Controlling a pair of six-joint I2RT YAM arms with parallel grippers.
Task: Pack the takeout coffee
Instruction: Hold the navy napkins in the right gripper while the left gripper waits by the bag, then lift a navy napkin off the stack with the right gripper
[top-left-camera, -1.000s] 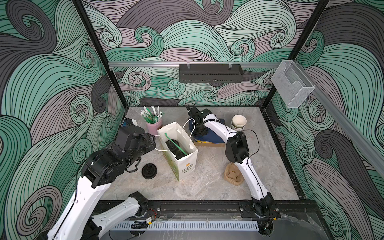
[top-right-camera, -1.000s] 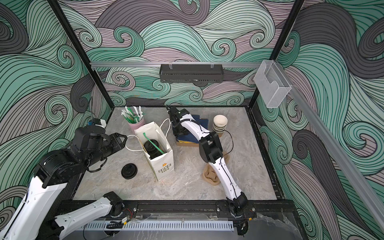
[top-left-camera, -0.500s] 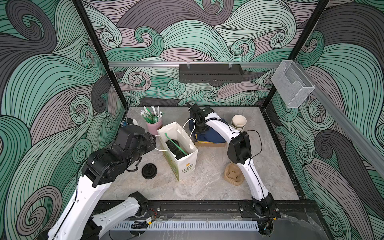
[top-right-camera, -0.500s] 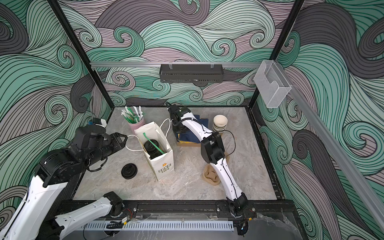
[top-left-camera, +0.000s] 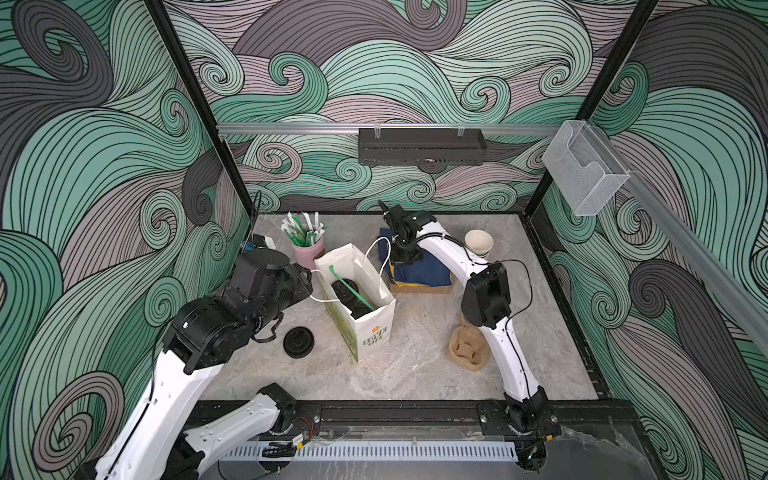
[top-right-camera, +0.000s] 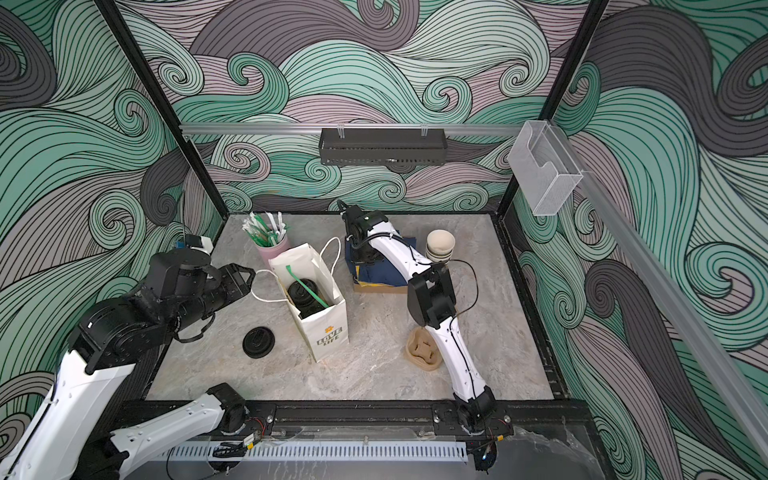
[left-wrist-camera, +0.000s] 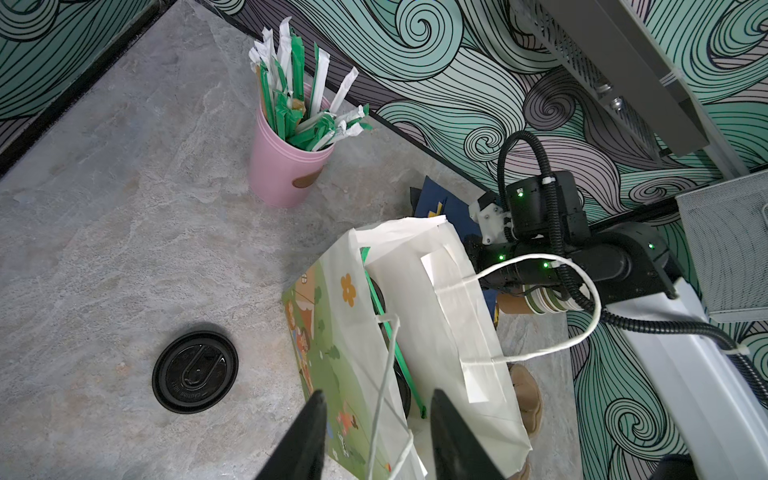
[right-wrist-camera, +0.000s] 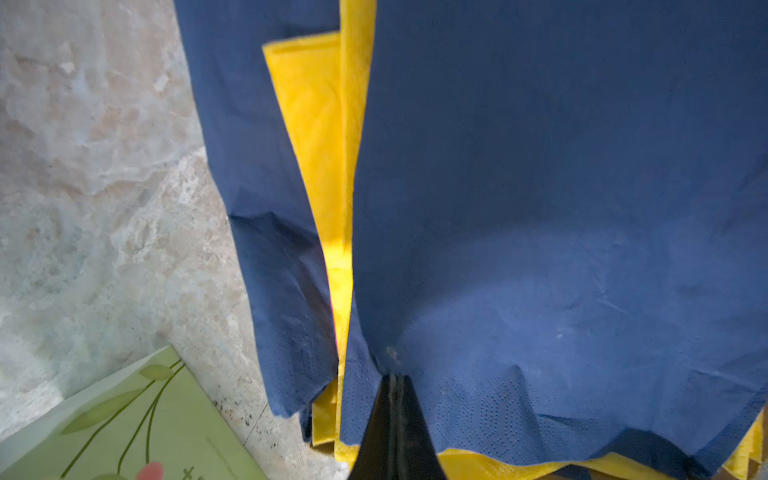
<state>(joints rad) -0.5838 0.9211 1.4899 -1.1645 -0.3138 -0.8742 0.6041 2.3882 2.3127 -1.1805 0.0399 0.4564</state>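
Note:
The takeout coffee (top-left-camera: 347, 291) (top-right-camera: 303, 293) shows as black sip lids down inside the white paper bag (top-left-camera: 365, 328) (top-right-camera: 328, 328) (left-wrist-camera: 332, 332), with a green straw across them. The cups' sides are hidden by the bag. My left gripper (left-wrist-camera: 376, 411) (top-right-camera: 241, 276) is open at the bag's left side, and the near handle cord runs between its fingers. My right gripper (right-wrist-camera: 392, 376) (top-right-camera: 363, 259) points down behind the bag. It is shut, pinching the top blue napkin (right-wrist-camera: 540, 208) of the blue and yellow stack (top-left-camera: 424, 272).
A loose black lid (top-left-camera: 298, 341) (left-wrist-camera: 195, 371) lies on the table left of the bag. A pink cup of wrapped straws (top-left-camera: 307, 253) (left-wrist-camera: 282, 170) stands behind it. Stacked lidless cups (top-left-camera: 478, 243) stand at the back right, and a cardboard carrier (top-left-camera: 467, 349) lies by the right arm.
The right gripper has closed on the napkin stack, and its wrist has shifted slightly. The left arm and the bag have stayed put.

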